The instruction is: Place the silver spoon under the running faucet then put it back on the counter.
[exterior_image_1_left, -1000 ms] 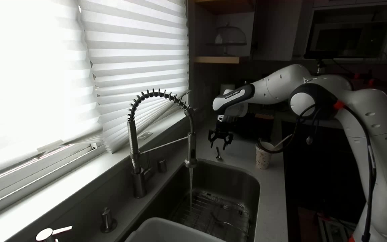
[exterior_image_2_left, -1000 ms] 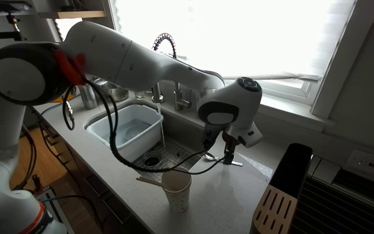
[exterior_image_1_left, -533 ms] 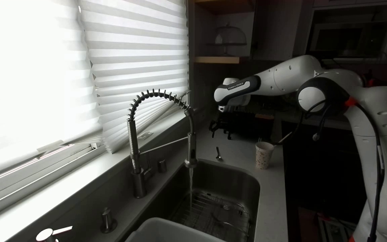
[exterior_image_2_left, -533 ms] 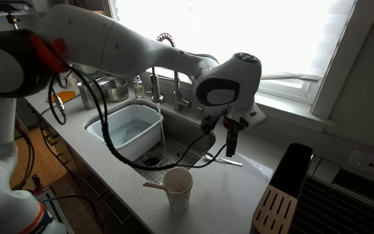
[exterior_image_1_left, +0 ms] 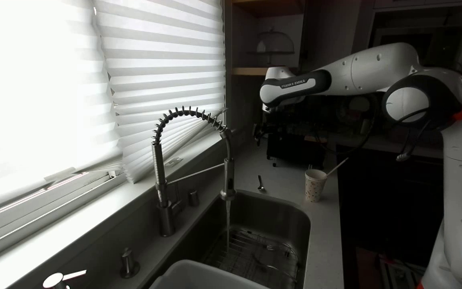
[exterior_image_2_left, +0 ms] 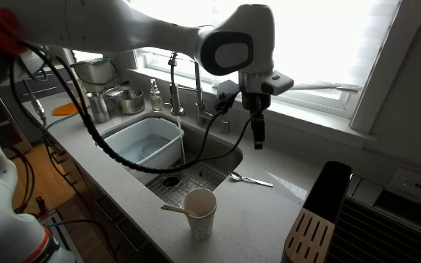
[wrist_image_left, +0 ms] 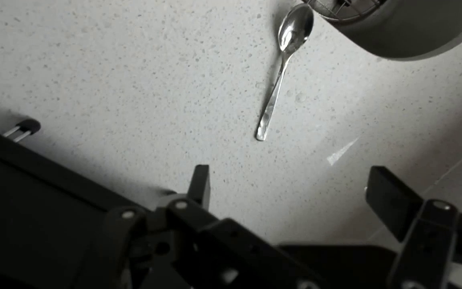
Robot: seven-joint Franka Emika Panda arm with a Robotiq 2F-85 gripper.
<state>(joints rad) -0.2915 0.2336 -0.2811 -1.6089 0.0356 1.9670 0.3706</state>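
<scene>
The silver spoon (wrist_image_left: 274,94) lies on the speckled counter (wrist_image_left: 134,80), bowl end at the sink corner, with small clear drops beside it. It also shows in both exterior views (exterior_image_1_left: 260,184) (exterior_image_2_left: 250,179). My gripper (wrist_image_left: 291,186) is open, with only counter visible between its fingers. In an exterior view the gripper (exterior_image_2_left: 258,142) hangs well above the counter, apart from the spoon; it is dim in the dark background of an exterior view (exterior_image_1_left: 258,134). The faucet (exterior_image_1_left: 228,180) runs a thin water stream (exterior_image_1_left: 227,224) into the sink (exterior_image_1_left: 275,212). The faucet head (exterior_image_2_left: 175,100) also shows beyond the tub.
A paper cup (exterior_image_2_left: 200,215) with wooden sticks stands on the counter near the front edge. A white tub (exterior_image_2_left: 159,157) holding water sits in the sink. A black box with a slotted wooden top (exterior_image_2_left: 311,233) stands beyond the spoon handle. Cables hang from the arm.
My arm and gripper have risen away from the counter and the spoon. The spoon, cup and running water stay as they were.
</scene>
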